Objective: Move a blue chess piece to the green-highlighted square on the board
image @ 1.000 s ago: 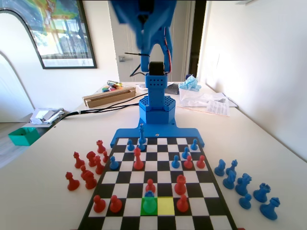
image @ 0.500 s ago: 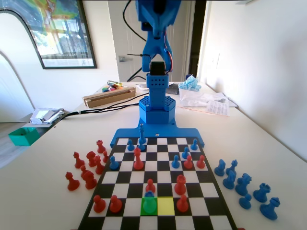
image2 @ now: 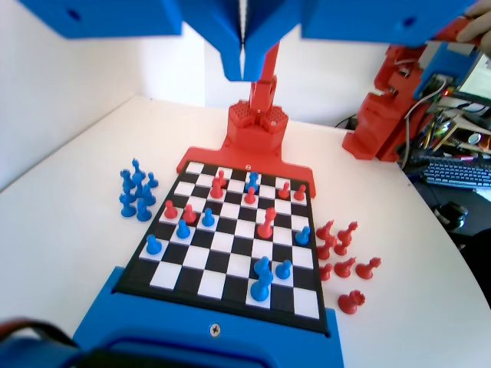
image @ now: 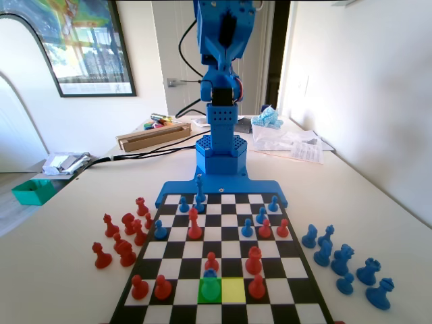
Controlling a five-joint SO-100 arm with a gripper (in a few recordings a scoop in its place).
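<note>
A bright room with white walls, a framed picture on the left wall in the fixed view, and a pale desk [image: 61, 236] carrying the board [image: 223, 260]. The board is a black-and-white chequered one with a dark border, joined at its far end to a blue base from which the blue arm [image: 221, 74] rises straight up, out of the top of the fixed view.

In the fixed view, the blue chess piece [image: 210, 286], larger than a pawn and tinted greenish by the overlay, stands upright on the green-highlighted square [image: 210, 291], its long axis vertical with the broad head on top. That square lies in the second row from the near edge, and a yellow square [image: 233, 290] touches it on the right. A red pawn [image: 212, 261] stands just behind it. Captured red pieces [image: 121, 236] cluster on the desk left of the board, and captured blue pieces [image: 347, 263] stand on the desk to the right.

The wrist view looks down from high above the board [image2: 230, 238]. It shows no colour tints on the squares. There the gripper [image2: 242, 57] hangs from the top edge with its fingers [image2: 261, 34] pressed together, only a thin seam between them, and nothing held. It is well above the pieces. The fixed view shows the arm's column and the room behind it.
</note>
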